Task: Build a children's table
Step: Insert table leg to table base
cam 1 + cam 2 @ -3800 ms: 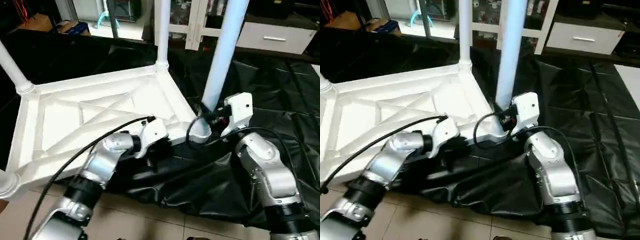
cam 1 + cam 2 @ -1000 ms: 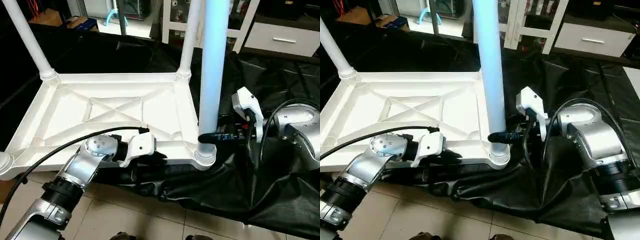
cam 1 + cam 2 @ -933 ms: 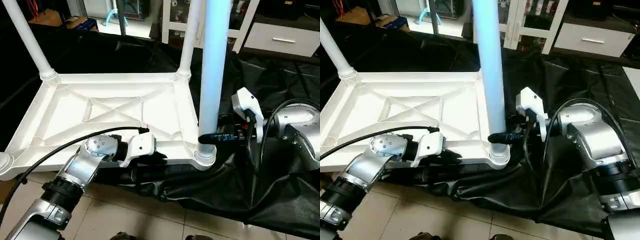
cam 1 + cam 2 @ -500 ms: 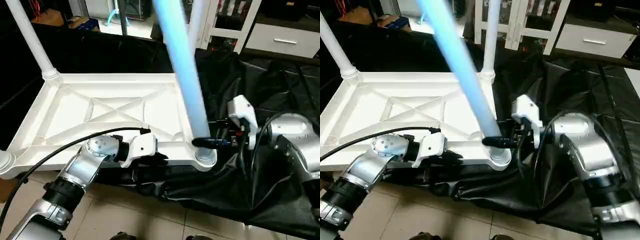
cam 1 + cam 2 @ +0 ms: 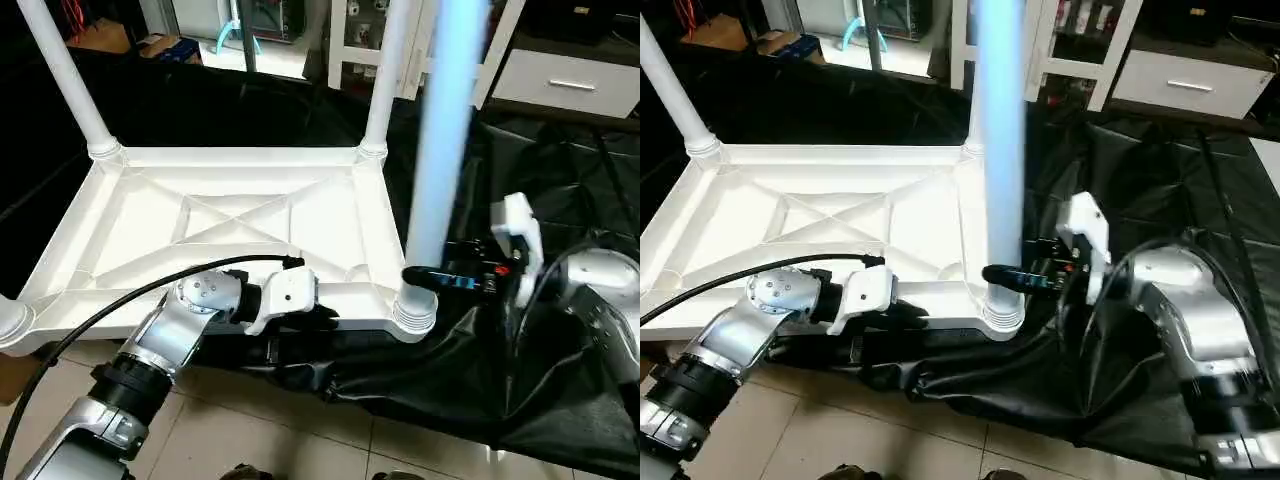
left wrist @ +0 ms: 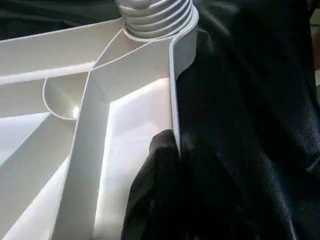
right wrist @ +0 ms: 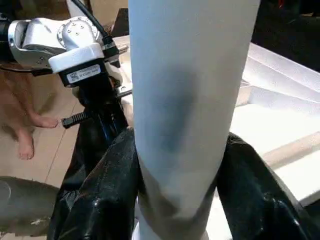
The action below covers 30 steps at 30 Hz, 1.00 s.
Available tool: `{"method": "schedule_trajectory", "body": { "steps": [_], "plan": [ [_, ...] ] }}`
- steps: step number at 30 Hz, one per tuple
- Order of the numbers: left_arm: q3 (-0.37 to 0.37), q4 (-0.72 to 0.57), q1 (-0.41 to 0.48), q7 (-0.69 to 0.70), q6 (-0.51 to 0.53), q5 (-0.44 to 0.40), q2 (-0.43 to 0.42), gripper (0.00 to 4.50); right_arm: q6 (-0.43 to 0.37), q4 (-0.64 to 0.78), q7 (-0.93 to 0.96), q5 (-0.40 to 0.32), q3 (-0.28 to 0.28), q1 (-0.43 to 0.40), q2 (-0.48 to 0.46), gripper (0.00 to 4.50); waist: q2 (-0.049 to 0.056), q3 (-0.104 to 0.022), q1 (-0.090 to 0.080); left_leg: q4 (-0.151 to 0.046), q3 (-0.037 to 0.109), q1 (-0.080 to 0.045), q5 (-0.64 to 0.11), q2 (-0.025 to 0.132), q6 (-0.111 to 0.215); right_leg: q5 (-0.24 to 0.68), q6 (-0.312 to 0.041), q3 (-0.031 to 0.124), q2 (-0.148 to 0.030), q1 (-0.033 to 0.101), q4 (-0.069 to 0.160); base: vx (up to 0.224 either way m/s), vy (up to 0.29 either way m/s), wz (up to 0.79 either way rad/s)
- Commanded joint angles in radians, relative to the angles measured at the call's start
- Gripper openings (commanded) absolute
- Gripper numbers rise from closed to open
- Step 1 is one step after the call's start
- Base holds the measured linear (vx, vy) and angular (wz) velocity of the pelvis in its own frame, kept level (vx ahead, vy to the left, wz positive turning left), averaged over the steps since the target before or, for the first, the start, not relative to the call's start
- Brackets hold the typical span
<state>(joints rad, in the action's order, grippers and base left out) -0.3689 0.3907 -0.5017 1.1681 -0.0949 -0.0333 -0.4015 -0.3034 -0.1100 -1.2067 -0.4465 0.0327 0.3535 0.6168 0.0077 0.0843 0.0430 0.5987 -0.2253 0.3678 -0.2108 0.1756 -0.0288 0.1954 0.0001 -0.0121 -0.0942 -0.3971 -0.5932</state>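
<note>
Table top: the white plastic rectangular table top lies upside down on a black crinkled plastic sheet spread over the tiled floor, its X-ribbed underside facing up.
Near right corner: a long tapered white tube leg stands upright in the ribbed round corner socket at the near right corner of the top.
Far corners: a second white tube leg rises from the far right corner socket and a third white tube leg from the far left corner socket.
Near left corner: a rounded white socket end shows at the near left corner; what it carries I cannot tell.
Left gripper: its black fingers are pinched together on the thin near edge wall of the top, close beside the near right corner socket.
Right gripper: its black fingers are spread about the width of the tube and clasp the near right leg just above its socket.
Room behind: a white cabinet with a drawer stands beyond the far edge of the sheet.
Person: bare feet stand on the floor tiles near the left arm, seen from the right wrist.
</note>
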Motion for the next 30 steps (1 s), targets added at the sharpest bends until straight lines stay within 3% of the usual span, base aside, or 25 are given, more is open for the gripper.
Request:
{"method": "schedule_trajectory", "body": {
  "steps": [1,4,6,10,13,21,24,26,27,28,29,30],
  "plan": [
    [0.007,-0.009,-0.020,-0.007,-0.030,0.009,0.001,0.00,-0.051,-0.058,0.027,0.064,0.019,-0.097,0.058,1.79,0.001,-0.047,-0.006,-0.091,0.029,-0.031,-0.235,0.065,0.026,0.138,-0.265,0.029,-0.044,0.021,0.067,0.000,0.000,0.00],
    [0.008,-0.008,-0.019,-0.008,-0.030,0.009,0.000,0.00,-0.055,-0.047,0.027,0.060,0.011,-0.115,0.066,1.79,-0.001,-0.046,-0.007,-0.092,0.032,-0.023,-0.230,0.063,0.033,0.140,-0.260,0.029,-0.045,0.024,0.066,0.000,0.000,0.00],
    [0.008,-0.008,-0.018,-0.011,-0.029,0.008,0.001,0.00,-0.064,-0.016,0.018,0.052,-0.003,-0.162,0.091,1.79,-0.003,-0.044,-0.008,-0.094,0.032,-0.028,-0.258,0.065,0.029,0.191,-0.251,0.030,-0.047,0.020,0.073,0.000,0.000,0.00],
    [0.009,-0.007,-0.018,-0.013,-0.029,0.007,0.001,0.00,-0.081,0.026,0.004,0.043,-0.004,-0.204,0.112,1.79,-0.003,-0.042,-0.009,-0.097,0.035,-0.024,-0.269,0.065,0.027,0.213,-0.237,0.030,-0.047,0.020,0.076,0.000,0.000,0.00],
    [0.007,-0.006,-0.019,-0.014,-0.028,0.004,0.003,0.00,-0.124,0.118,-0.009,0.017,0.017,-0.259,0.126,1.79,-0.002,-0.041,-0.006,-0.098,0.034,-0.027,-0.265,0.066,0.030,0.207,-0.230,0.032,-0.046,0.018,0.078,0.000,0.000,0.00],
    [0.004,-0.006,-0.019,-0.013,-0.026,0.005,0.005,0.00,-0.155,0.176,0.019,-0.006,0.036,-0.284,0.115,1.79,0.000,-0.044,-0.004,-0.096,0.033,-0.024,-0.223,0.066,0.042,0.139,-0.244,0.029,-0.047,0.022,0.071,0.000,0.000,0.00],
    [0.005,-0.003,-0.021,-0.018,-0.028,0.003,0.007,0.00,-0.176,0.185,0.066,-0.045,0.001,-0.263,0.082,1.79,-0.001,-0.045,-0.005,-0.097,0.033,-0.025,-0.218,0.066,0.043,0.138,-0.247,0.029,-0.047,0.023,0.071,0.000,0.000,0.00],
    [0.015,0.017,-0.033,-0.053,-0.051,-0.012,0.013,0.00,-0.223,0.146,0.165,-0.156,-0.117,-0.165,0.005,1.79,0.004,-0.050,-0.009,-0.097,0.034,-0.026,-0.220,0.064,0.038,0.145,-0.258,0.028,-0.048,0.021,0.071,0.000,0.000,0.00],
    [0.015,0.017,-0.033,-0.053,-0.051,-0.012,0.013,0.00,-0.223,0.146,0.165,-0.156,-0.117,-0.165,0.005,1.79,0.001,-0.049,-0.011,-0.097,0.034,-0.023,-0.227,0.061,0.036,0.156,-0.258,0.026,-0.045,0.022,0.071,0.000,0.000,0.00],
    [0.018,0.028,-0.040,-0.064,-0.058,-0.017,0.017,0.00,-0.249,0.121,0.197,-0.209,-0.171,-0.114,-0.011,1.78,-0.004,-0.053,-0.011,-0.094,0.034,-0.024,-0.224,0.061,0.029,0.160,-0.254,0.027,-0.046,0.025,0.071,0.000,0.000,0.00],
    [0.019,0.039,-0.048,-0.078,-0.069,-0.026,0.020,0.00,-0.284,0.098,0.217,-0.273,-0.227,-0.065,-0.010,1.78,-0.001,-0.054,-0.014,-0.091,0.033,-0.024,-0.199,0.060,0.036,0.139,-0.261,0.028,-0.046,0.024,0.068,0.000,0.000,0.00],
    [0.019,0.041,-0.050,-0.080,-0.072,-0.027,0.021,0.00,-0.292,0.094,0.221,-0.287,-0.239,-0.055,-0.009,1.78,0.002,-0.056,-0.014,-0.089,0.034,-0.022,-0.172,0.059,0.044,0.123,-0.267,0.027,-0.048,0.028,0.066,0.000,0.000,0.00]
  ]
}}
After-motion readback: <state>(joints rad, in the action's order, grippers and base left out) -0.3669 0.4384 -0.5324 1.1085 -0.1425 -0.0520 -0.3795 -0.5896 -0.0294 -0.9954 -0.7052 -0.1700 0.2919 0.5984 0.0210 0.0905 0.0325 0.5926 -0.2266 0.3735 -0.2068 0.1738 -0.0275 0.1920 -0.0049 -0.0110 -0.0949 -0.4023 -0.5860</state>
